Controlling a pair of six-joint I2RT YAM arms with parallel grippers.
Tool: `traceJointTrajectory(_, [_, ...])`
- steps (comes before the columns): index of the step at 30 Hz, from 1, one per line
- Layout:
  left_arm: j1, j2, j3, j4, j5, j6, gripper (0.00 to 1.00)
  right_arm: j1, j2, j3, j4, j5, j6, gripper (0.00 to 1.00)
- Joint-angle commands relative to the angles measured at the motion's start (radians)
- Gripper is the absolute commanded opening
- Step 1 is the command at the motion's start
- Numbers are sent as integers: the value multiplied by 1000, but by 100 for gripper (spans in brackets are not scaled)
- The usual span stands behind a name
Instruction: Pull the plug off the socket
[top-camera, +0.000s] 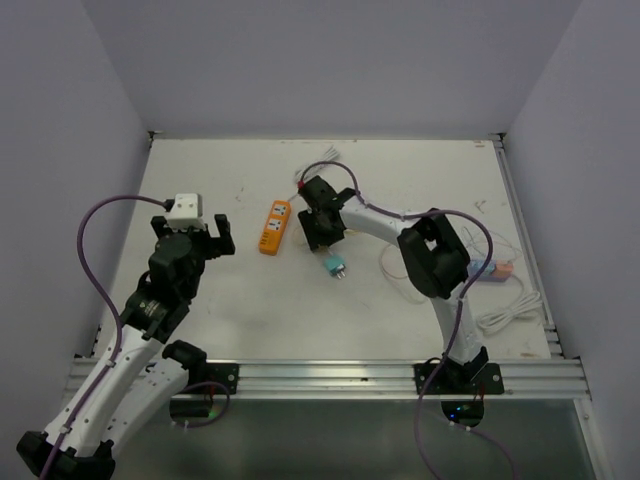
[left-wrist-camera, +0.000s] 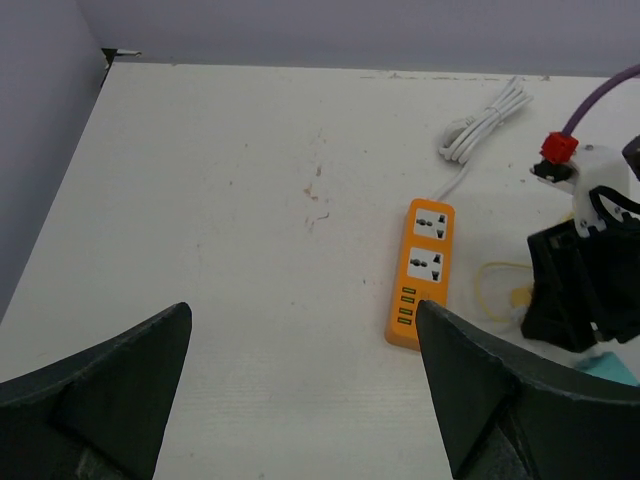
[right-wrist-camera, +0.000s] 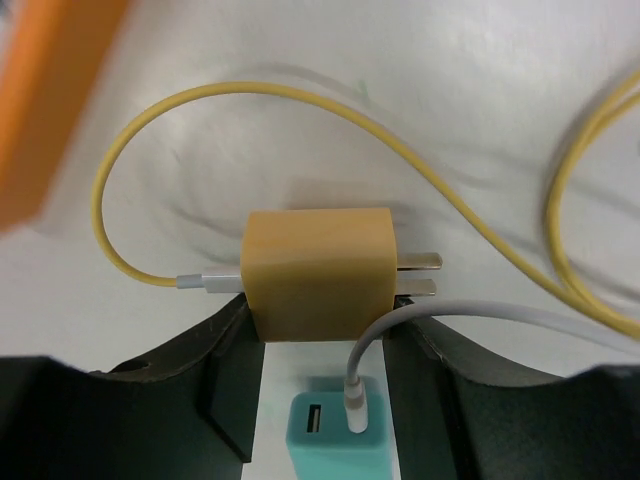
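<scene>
The right gripper (right-wrist-camera: 322, 322) has its jaws clenched on the flat sides of the yellow plug (right-wrist-camera: 318, 268); the plug's prongs are bare, right of the orange socket strip (top-camera: 275, 227). It looks light, rigid and slick, so grip the body, not its limp cable (right-wrist-camera: 130, 170). The left gripper (left-wrist-camera: 302, 335) hangs released.

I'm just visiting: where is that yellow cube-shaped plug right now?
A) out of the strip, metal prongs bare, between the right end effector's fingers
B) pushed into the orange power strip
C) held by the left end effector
A: the right wrist view shows the yellow cube-shaped plug with its metal prongs bare, gripped by the right end effector, while the orange power strip has both sockets empty.
</scene>
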Motion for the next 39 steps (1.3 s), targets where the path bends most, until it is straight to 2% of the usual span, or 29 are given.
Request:
traceJointTrajectory(1, [5,-6,-5,34,-18,23,97,9,86,142,228,-36,-15,17])
traceJointTrajectory(7, [5,0,-7,36,-20,26,97,11,219,354,280,-118,-64,17])
traceJointTrajectory(10, [5,-2,-9,34,-23,26,97,12,241,415,284,-129,-84,24])
traceJointTrajectory(13, [5,-3,-9,34,-24,28,97,12,227,444,241,-118,-111,35])
traceJointTrajectory(14, [5,-3,-9,34,-23,28,97,11,200,440,229,-112,-117,46])
traceJointTrajectory(16, [5,-3,-9,37,-20,28,97,12,161,400,202,-87,-131,55])
traceJointTrajectory(17, [5,0,-10,37,-18,28,97,12,111,382,196,-75,-136,65])
traceJointTrajectory(20, [5,0,-7,37,-15,28,97,12,19,319,134,-31,-146,80])
traceJointTrajectory(23, [5,0,-9,37,-14,28,97,11,-41,280,51,29,-151,90])
traceJointTrajectory(28, [5,0,-6,34,-15,25,97,9,-202,184,-58,130,-113,94])
traceJointTrajectory(29, [5,-3,-5,34,-14,26,97,3,-231,159,-66,188,-102,95])
traceJointTrajectory(34, [5,-11,-7,32,-14,26,97,-50,-484,-66,-97,376,17,98])
traceJointTrajectory(39, [5,-21,-4,28,-12,25,97,-257,-690,-275,-155,430,120,99])
